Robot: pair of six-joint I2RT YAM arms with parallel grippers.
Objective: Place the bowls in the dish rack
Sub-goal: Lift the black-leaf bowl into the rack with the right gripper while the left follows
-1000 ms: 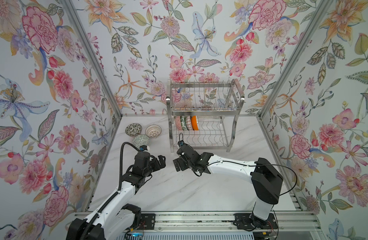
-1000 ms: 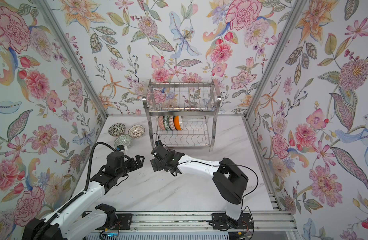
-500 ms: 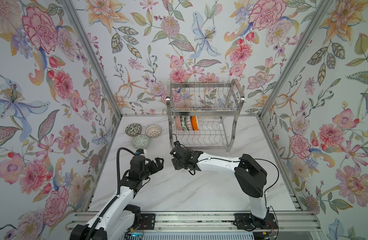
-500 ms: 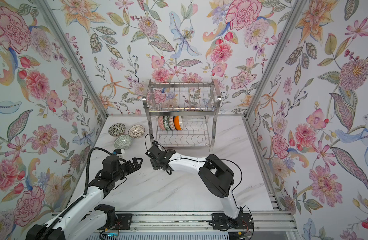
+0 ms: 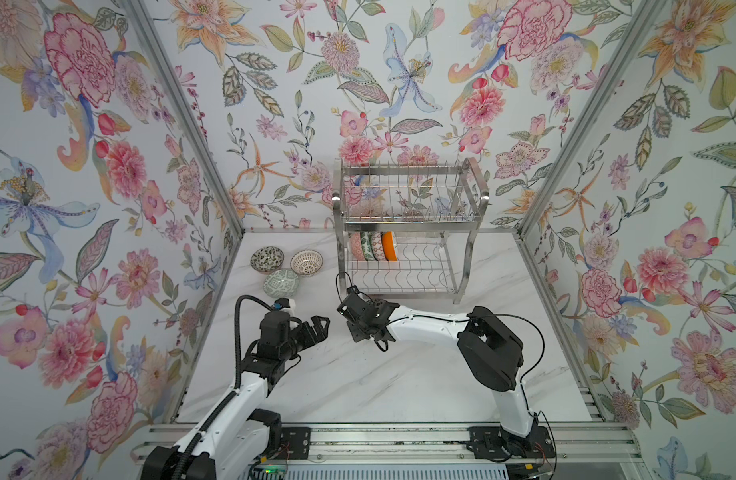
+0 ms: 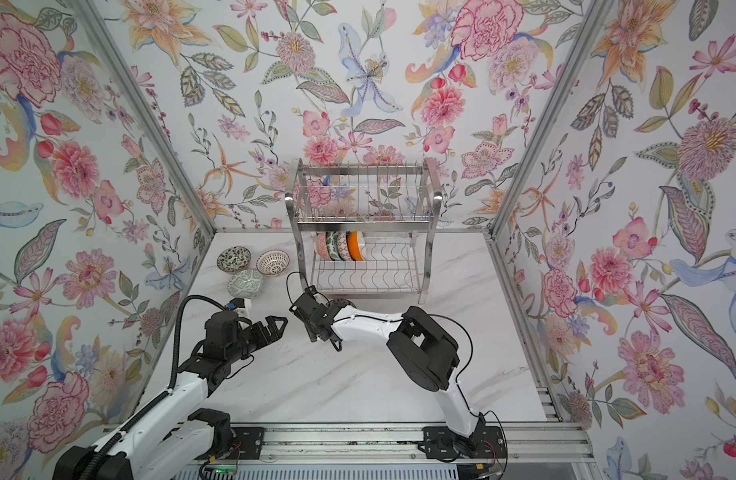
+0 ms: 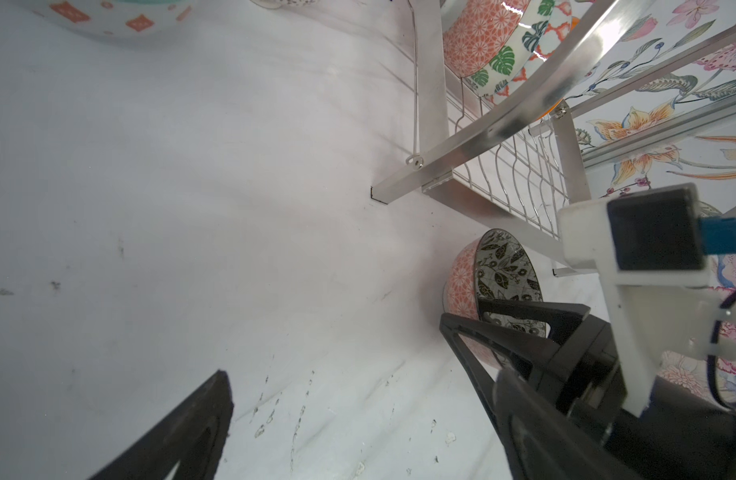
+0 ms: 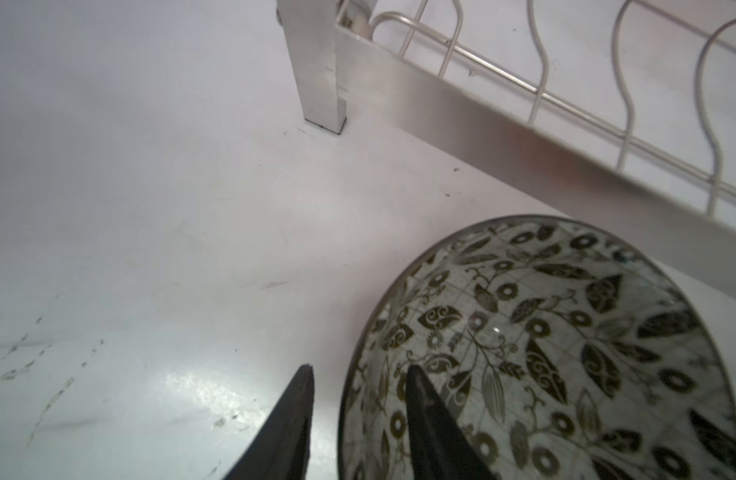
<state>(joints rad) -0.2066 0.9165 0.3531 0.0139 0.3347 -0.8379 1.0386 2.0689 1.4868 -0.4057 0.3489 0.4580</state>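
A bowl [image 8: 544,353] with black leaves inside and a pink outside [image 7: 461,286] sits upright on the marble by the front left foot of the dish rack [image 5: 407,226]. My right gripper [image 8: 358,370] straddles its rim, one finger inside and one outside, with a gap showing beside the outer finger. In both top views the wrist [image 5: 360,320] [image 6: 316,322] hides most of this bowl. My left gripper [image 5: 316,328] [image 7: 362,386] hangs wide open over bare table. Three bowls stand at the back left: black-and-white [image 5: 266,259], brown lattice [image 5: 306,262] and pale green [image 5: 281,283].
Several bowls [image 5: 372,246] stand on edge at the left end of the rack's lower tier [image 6: 366,276]; its upper tier [image 6: 358,220] holds none that I can see. Flowered walls [image 5: 108,208] close in the left, back and right sides.
My right gripper has moved left toward the rack's front left foot and its jaws have narrowed around the bowl's rim. The left gripper has stayed wide open and hardly moved.
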